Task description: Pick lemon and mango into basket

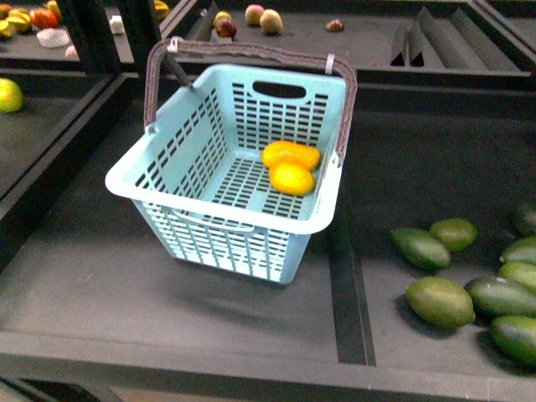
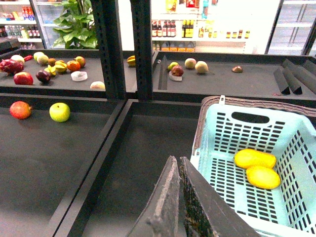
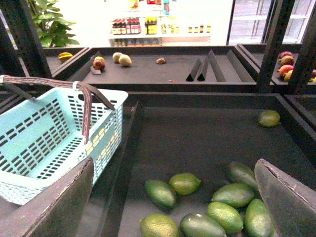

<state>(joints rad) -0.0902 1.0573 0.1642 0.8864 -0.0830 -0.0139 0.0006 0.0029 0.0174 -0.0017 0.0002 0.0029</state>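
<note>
From my front camera the dark shelf is dim and grainy, and the basket throws a soft shadow toward the shelf's near edge. In both wrist views the shop background blows out to white glare. The left gripper's fingers and the right gripper's fingers sit close to the lens and blurred.

The light teal basket with slotted sides stands upright on the dark shelf, its grey-brown handle raised over the back. On its floor, towards the right wall, the longer orange-yellow mango lies touching the rounder yellow lemon, which lies nearer the front.
</note>
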